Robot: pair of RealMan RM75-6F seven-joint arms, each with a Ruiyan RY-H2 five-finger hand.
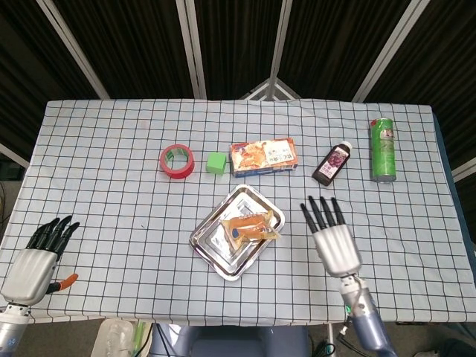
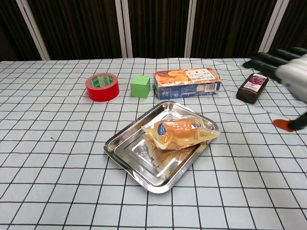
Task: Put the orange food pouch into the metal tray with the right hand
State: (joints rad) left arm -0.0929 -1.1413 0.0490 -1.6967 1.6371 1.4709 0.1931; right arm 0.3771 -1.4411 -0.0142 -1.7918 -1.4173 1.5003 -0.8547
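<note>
The orange food pouch [image 1: 249, 226] [image 2: 181, 132] lies inside the metal tray [image 1: 207, 242] [image 2: 125, 152] at the table's middle, with nothing touching it. My right hand [image 1: 332, 240] [image 2: 288, 73] hovers to the right of the tray, fingers spread and holding nothing. My left hand [image 1: 36, 258] rests at the table's near left edge, fingers straight and apart, empty; the chest view does not show it.
Behind the tray stand a red tape roll [image 1: 177, 161] [image 2: 101, 86], a green cube [image 1: 216, 163] [image 2: 140, 86] and an orange snack box [image 1: 262, 157] [image 2: 186, 82]. A dark bottle [image 1: 332, 163] [image 2: 253, 86] and a green can [image 1: 383, 149] [image 2: 293, 67] lie at the right.
</note>
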